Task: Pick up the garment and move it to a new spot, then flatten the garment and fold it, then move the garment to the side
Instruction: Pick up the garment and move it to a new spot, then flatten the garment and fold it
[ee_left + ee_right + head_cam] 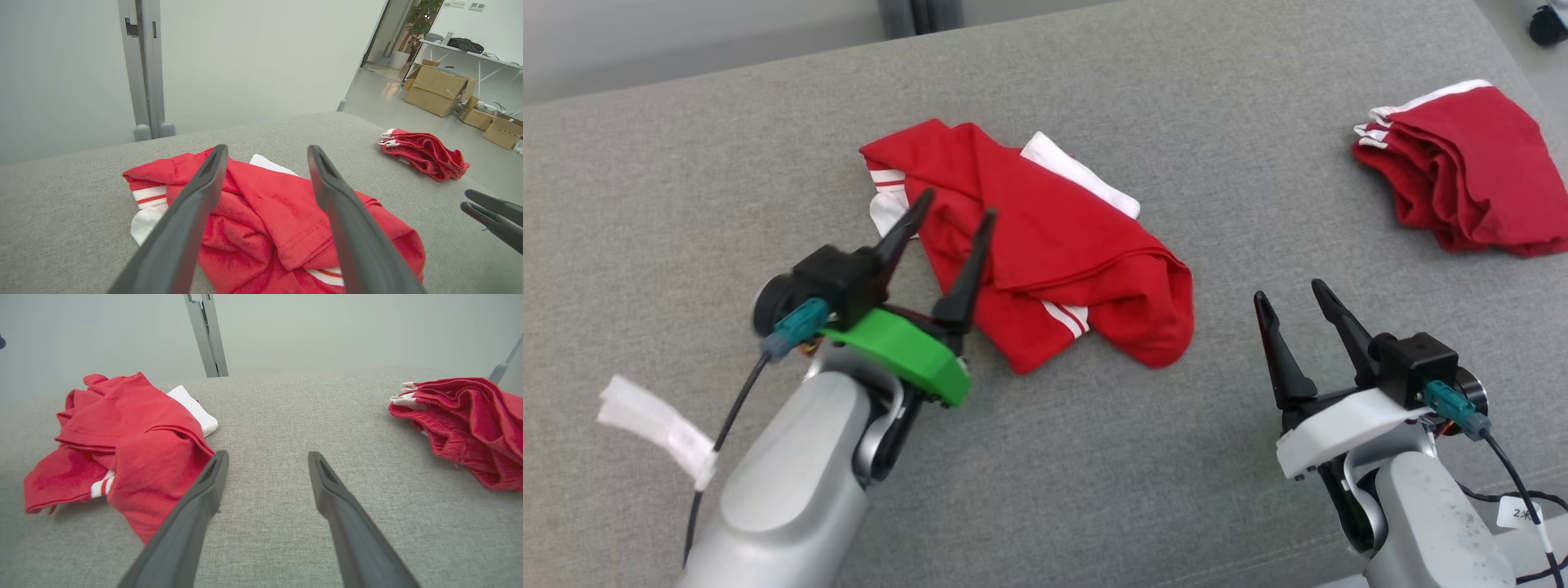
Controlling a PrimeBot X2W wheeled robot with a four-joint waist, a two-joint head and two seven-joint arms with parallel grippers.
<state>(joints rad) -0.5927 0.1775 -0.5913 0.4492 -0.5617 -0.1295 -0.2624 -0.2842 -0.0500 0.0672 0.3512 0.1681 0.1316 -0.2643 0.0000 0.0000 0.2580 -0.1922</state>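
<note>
A crumpled red garment (pixel 1045 253) with white trim and stripes lies in a heap on the grey surface (pixel 1094 457) near the middle. It also appears in the left wrist view (pixel 269 212) and the right wrist view (pixel 130 441). My left gripper (pixel 960 204) hovers open over the heap's left part, its fingers (pixel 192 212) spread above the cloth with nothing between them. My right gripper (pixel 1290 290) stands open over bare surface to the right of the heap, holding nothing.
A second red garment (pixel 1470 171), folded, rests at the far right of the surface (pixel 470 420). The wall and a grey post (pixel 143 69) stand behind the far edge. Cardboard boxes (pixel 437 87) sit on the floor beyond the right side.
</note>
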